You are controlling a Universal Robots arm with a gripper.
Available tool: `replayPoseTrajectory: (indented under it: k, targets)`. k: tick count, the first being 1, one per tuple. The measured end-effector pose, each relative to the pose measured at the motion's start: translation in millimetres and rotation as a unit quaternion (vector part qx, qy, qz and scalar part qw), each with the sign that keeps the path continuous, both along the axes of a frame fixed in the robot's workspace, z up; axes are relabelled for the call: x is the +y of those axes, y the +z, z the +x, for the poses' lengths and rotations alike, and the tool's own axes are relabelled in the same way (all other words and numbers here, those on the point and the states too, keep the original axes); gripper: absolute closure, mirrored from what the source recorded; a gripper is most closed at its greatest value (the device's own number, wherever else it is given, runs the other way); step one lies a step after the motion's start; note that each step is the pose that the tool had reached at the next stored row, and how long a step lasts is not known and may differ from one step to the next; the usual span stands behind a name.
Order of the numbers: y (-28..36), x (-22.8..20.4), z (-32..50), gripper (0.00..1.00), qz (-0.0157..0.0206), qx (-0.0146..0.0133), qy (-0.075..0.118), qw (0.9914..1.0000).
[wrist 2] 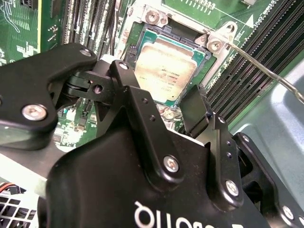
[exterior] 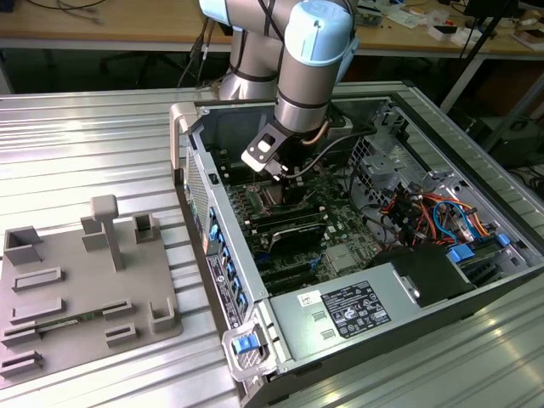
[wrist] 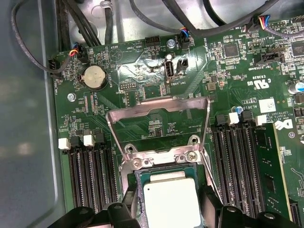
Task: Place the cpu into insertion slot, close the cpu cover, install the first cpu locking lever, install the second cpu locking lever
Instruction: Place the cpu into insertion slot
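- Claw (wrist 2: 159,88): fingers spread abt chip-wide, one each side of the cpu (wrist: 171,202). Seems to hold nothing; edge contact unclear.
- Cpu lies flat in the insertion slot (wrist: 142,159), just above centre of the exterior view, inside the pc case (exterior: 223,280).
- Cpu cover (wrist: 156,102) stands open; lever (wrist 2: 266,71) unlatched.
- Risk: a finger dragging the chip edge could tilt it & bend socket pins. Cover shut on a mis-seated chip would jam.

Your 1 arm (exterior: 310,59) reaches in from the top edge of the exterior view and bends at the wrist (exterior: 297,110) so the black gripper (exterior: 287,180) points steeply down, its dark body close to the lens in both wrist views.
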State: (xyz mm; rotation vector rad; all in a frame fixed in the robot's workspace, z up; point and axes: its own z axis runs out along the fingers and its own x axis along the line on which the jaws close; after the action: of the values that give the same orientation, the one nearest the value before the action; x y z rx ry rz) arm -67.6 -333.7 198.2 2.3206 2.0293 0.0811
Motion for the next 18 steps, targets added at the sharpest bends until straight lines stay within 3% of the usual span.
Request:
replayPoseTrajectory:
  k: [6, 18]
  targets:
    - [0.0, 0.0, 0.0, 0.36, 0.0025, 0.0000, 0.002, 1.00000]
    - [0.0, -2.0, -1.2, 0.36, 0.0029, 0.0000, 0.002, 0.99999]
